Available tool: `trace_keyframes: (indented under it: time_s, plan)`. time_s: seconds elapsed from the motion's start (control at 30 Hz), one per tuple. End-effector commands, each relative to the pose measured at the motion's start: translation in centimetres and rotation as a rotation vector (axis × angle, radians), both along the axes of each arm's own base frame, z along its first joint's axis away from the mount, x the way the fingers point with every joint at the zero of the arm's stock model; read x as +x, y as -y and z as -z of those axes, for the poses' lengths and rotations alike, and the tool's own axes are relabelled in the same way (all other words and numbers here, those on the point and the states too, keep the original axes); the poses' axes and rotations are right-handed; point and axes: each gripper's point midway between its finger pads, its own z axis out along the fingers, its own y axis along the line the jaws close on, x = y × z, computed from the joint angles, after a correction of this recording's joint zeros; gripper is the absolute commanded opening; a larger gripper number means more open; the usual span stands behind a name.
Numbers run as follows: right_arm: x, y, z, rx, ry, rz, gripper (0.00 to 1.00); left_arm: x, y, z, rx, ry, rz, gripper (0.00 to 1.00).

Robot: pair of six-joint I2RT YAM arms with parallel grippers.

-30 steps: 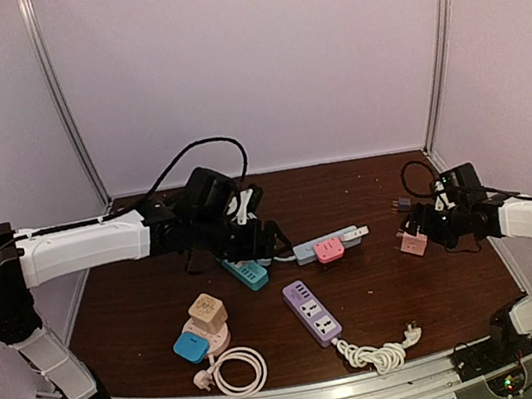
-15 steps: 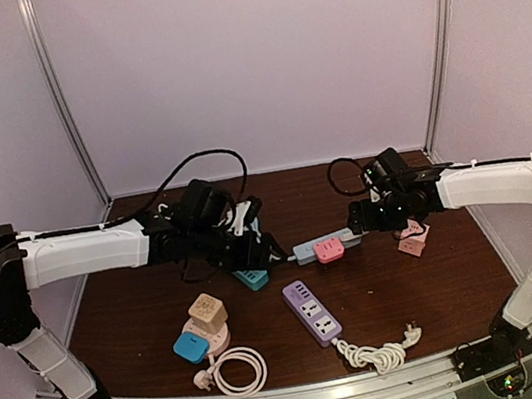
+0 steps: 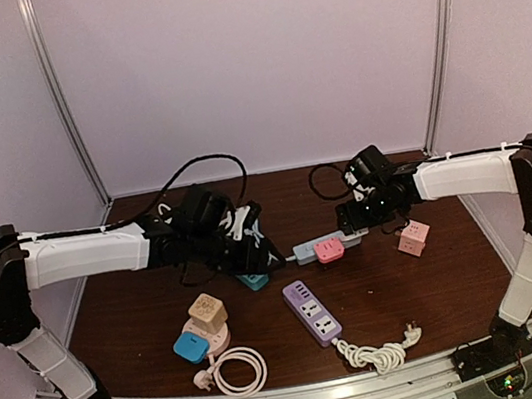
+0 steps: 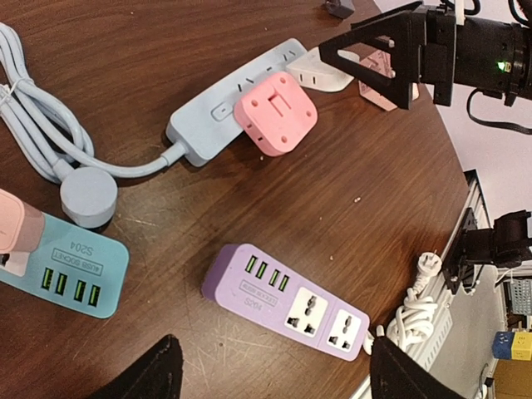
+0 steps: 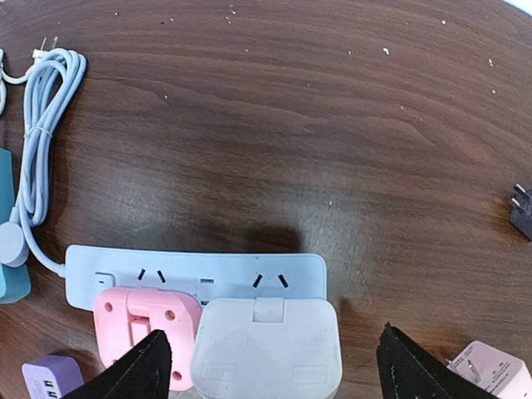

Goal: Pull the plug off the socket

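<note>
Surface: dark brown wood-grain table, scuffed, a few pale specks. Room: plain pale lilac walls, metal frame posts at the back corners.

On table: teal USB strip near left-centre; purple strip nearer the front, its white cord bundled by the near edge; round pink/white socket w/ a beige cube and a blue plug on it; pink cube adapter at right, apart from the rest.

Task item: white plug, squat rounded block w/ a small tab on its upper face, faint embossed lettering. Seated at the right end of the light blue power strip, mid-table. Pink plug sits in the same strip just beside it, to the left in right-wrist view. Strip's blue cable runs off left, coiled.

R gripper: fingers spread wide, one each side of the white plug; contact w/ the plug can't be told, no grasp seen.

L gripper: fingers spread, nothing between them, hanging above the purple strip, near the teal one.
</note>
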Motion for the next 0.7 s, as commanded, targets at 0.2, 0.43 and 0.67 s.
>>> trace_keyframes:
  time_s: [0.2,0.43,0.67]
  plan:
    - [0.9,1.6,1.6,-0.095,-0.05,-0.004,0.81,3.3,1.7,-0.5,-0.036,0.039,-0.058,0.78]
    - [3.3,3.6,2.1,-0.061,-0.063,0.069,0.73,3.4,1.9,-0.3,-0.038,0.021,-0.075,0.78]
    - [5.3,2.4,3.0,-0.062,-0.102,0.033,0.73,3.0,1.5,0.1,-0.024,0.009,-0.073,0.78]
